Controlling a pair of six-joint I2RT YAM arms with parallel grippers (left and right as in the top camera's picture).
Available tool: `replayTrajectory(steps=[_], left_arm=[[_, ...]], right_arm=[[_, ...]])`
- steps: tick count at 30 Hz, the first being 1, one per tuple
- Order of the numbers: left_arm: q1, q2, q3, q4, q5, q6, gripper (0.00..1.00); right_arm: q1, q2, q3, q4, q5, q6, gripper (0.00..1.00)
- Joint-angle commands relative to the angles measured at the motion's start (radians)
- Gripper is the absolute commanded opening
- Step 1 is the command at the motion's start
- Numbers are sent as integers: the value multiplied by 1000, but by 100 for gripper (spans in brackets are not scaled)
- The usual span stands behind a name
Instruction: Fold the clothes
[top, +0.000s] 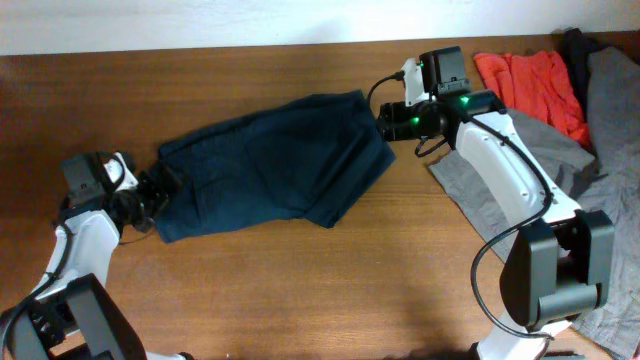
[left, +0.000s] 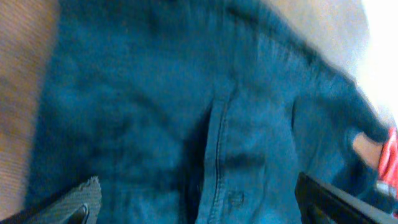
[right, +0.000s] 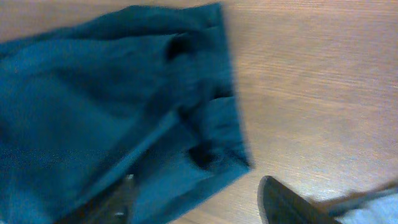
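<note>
On the wooden table (top: 300, 290), navy shorts (top: 270, 165) lie spread out — left gripper (top: 160, 188) and right gripper (top: 384, 122) both parted, gripping nothing.

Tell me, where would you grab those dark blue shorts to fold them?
Pinch the shorts at their right-hand end edge, coming in low from the right, where the open right gripper hovers. They lie flat, and that edge sits free on the bare table.
</note>
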Motion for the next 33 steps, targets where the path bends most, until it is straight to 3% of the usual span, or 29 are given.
replayTrajectory(steps=[1,2,11,13,15,19,21,24,33], left_arm=[[-25,-3,11,-67,40,74,99],[-28,-3,11,-84,40,74,99],[-29,-3,11,-97,40,74,99],[-29,-3,11,-105,40,74,99],[-29,-3,11,-113,40,74,99],[-29,-3,11,-117,4,74,99],[-29,-3,11,-117,-2,74,99],[-29,-3,11,-117,-2,74,99],[-29,-3,11,-117,-18,74,99]], right_arm=[[22,14,16,-4,-208,-53,37],[34,28,16,7,-249,-82,32],[51,259,16,92,-275,-87,33],[51,310,16,80,-136,-80,38],[46,329,16,3,127,60,39],[26,265,17,-65,212,128,39],[27,184,28,-48,208,115,41],[48,83,82,42,117,-14,43],[68,175,98,184,-196,-152,38]])
